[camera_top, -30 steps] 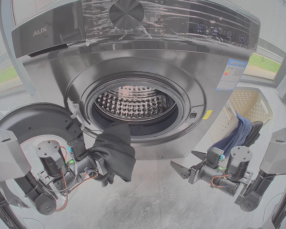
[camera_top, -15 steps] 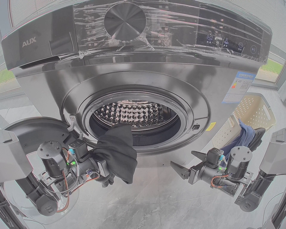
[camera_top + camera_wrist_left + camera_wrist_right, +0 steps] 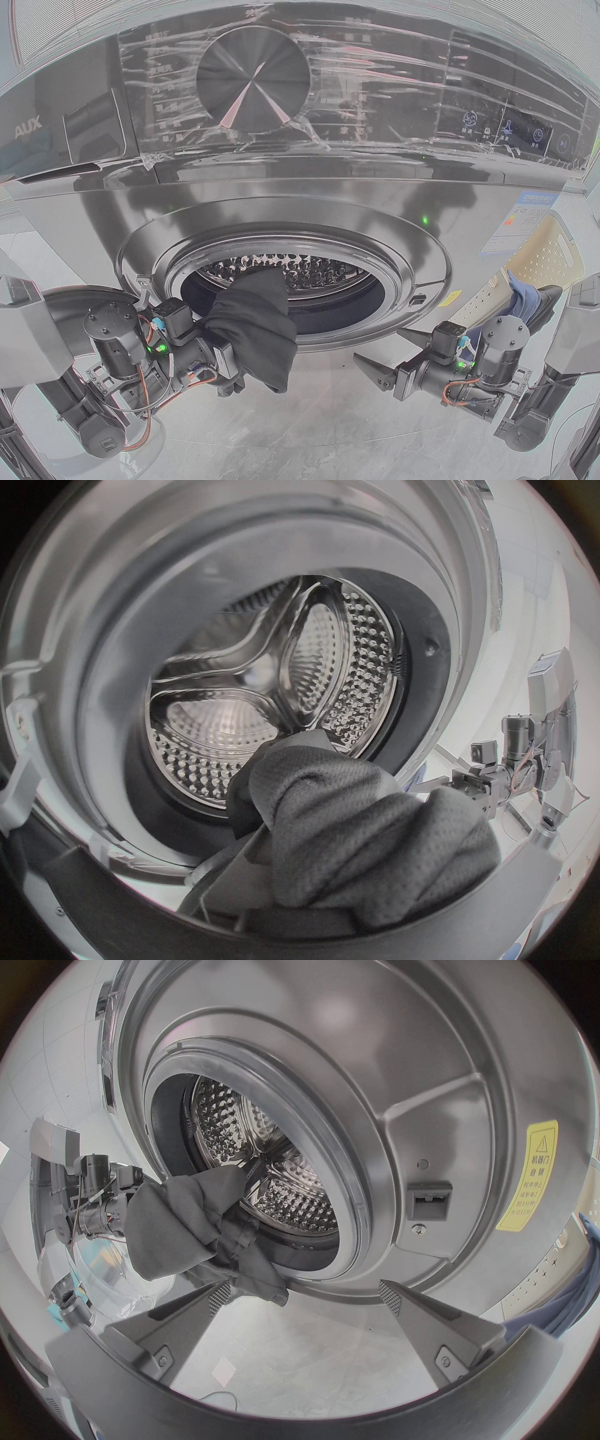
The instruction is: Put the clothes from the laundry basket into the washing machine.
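Left claw [image 3: 249, 361] grips the black garment [image 3: 256, 319] at the washing machine's [image 3: 312, 206] door opening, its tip sticking up in front of it. Right claw [image 3: 378, 345] hangs wide open, empty, below that opening.

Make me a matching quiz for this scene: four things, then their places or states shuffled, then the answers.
Things:
1. black garment
2. blue garment
3. right gripper
4. washer door

States:
A. open, holding nothing
B. draped over the laundry basket rim
C. swung open on the robot's left
D. held at the drum mouth

Pairs: 1-D, 2-B, 3-A, 4-C.
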Tool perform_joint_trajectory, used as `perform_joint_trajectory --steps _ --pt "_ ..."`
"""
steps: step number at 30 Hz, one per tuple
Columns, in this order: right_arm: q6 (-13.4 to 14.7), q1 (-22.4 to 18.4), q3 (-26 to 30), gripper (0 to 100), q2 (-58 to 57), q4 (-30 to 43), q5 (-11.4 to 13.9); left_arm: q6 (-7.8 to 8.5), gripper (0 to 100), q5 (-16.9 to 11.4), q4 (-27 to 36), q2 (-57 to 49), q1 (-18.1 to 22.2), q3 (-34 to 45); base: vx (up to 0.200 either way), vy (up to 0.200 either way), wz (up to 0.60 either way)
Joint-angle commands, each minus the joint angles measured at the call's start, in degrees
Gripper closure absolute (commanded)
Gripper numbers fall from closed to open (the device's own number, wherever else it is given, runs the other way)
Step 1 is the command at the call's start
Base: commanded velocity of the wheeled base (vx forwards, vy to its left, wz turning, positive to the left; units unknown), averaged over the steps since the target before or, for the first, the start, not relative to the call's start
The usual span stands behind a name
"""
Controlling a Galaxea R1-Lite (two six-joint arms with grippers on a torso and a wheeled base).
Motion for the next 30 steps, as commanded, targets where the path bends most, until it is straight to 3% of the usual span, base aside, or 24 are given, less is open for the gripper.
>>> perform_joint_trajectory --steps 1,5,17,19,23,30 --pt "-0.2 2.9 2.7 0 -1.1 0.1 0.2 -0.01 100 0.2 0.0 -0.1 -2.6 0.4 0.000 0.000 0.00" --pt "-0.1 5.0 3.4 0 -2.2 0.1 0.1 -0.01 100 0.9 0.0 0.4 -5.0 0.1 0.000 0.000 0.00" --pt "-0.2 5.2 3.3 0 -2.8 0.1 0.0 -0.54 100 1.0 -0.1 3.3 -5.5 -2.9 0.000 0.000 0.00" --pt "-0.1 5.9 3.5 0 -2.5 0.1 0.0 -0.19 100 1.5 0.0 6.5 -5.9 -4.9 0.000 0.000 0.00" --pt "-0.1 6.8 3.9 0 -2.5 0.0 0.0 -0.19 100 5.3 -0.1 13.0 -6.1 -10.7 0.000 0.000 0.00" --pt "0.0 7.6 4.1 0 -2.5 0.0 -0.1 -0.98 100 5.8 0.0 20.5 -6.1 -20.3 0.000 0.000 0.00"
